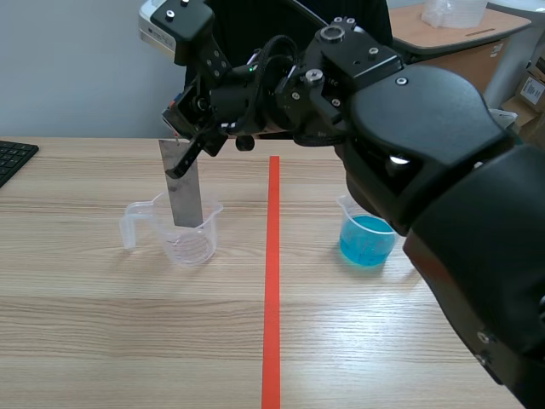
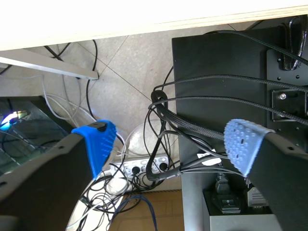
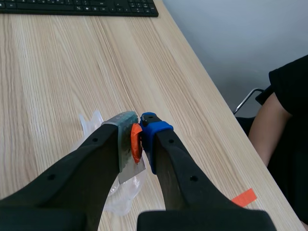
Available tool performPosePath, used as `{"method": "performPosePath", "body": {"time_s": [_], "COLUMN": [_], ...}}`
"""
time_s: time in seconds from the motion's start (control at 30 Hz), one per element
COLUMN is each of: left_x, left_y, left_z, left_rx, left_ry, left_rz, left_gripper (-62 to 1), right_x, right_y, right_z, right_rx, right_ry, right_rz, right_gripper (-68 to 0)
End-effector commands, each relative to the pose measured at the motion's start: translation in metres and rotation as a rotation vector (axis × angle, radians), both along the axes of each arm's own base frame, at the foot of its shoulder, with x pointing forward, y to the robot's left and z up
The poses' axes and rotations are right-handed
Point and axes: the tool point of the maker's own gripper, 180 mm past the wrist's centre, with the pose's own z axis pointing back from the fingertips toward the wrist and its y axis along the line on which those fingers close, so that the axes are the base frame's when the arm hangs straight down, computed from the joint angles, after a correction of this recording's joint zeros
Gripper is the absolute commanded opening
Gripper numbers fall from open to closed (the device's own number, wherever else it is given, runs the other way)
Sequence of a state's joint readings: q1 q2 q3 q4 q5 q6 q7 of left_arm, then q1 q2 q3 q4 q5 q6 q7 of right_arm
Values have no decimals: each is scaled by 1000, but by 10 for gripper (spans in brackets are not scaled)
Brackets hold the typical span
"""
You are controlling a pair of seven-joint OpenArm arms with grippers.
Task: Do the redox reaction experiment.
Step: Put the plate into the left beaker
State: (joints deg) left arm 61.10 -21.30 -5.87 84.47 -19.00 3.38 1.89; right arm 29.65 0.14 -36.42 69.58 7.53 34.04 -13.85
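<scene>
Metal strip (image 1: 184,198) hung upright at the clear beaker (image 1: 197,244) mouth.
Right gripper (image 3: 137,139) jaws clamped the strip's top; left gripper (image 2: 168,144) jaws stood wide.

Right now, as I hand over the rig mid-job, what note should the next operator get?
Left pincer: open, holding nothing, below the table edge, facing cables and floor.
Right pincer: reaches across the red tape line, shut on the metal strip. The strip hangs roughly upright with its lower end inside the clear beaker, which looks empty.
Blue-liquid beaker: stands on the table on the other side of the line.
Done: strip gripped and placed into the clear beaker.
Left: strip and blue liquid are not yet together, so that is probably next.
</scene>
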Motion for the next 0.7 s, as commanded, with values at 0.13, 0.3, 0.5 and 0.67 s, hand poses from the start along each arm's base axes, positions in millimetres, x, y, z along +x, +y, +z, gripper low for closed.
{"method": "performPosePath", "body": {"time_s": [0.13,0.3,0.5,0.67], "left_x": [1,1,1,0], "left_y": [-1,-1,0,0], "left_z": [2,2,2,2], "left_rx": [-3,-3,-1,-1], "left_ry": [-9,-9,-9,-8], "left_rz": [-7,-7,-4,-5], "left_gripper": [14,14,14,14], "right_x": [3,0,-1,-7], "right_y": [10,12,12,15], "right_z": [6,0,-1,-1], "right_rx": [-4,-13,-16,-14], "right_ry": [-68,-56,-53,-43], "right_rz": [18,25,32,64], "right_gripper": [-660,-660,-506,-288]}}
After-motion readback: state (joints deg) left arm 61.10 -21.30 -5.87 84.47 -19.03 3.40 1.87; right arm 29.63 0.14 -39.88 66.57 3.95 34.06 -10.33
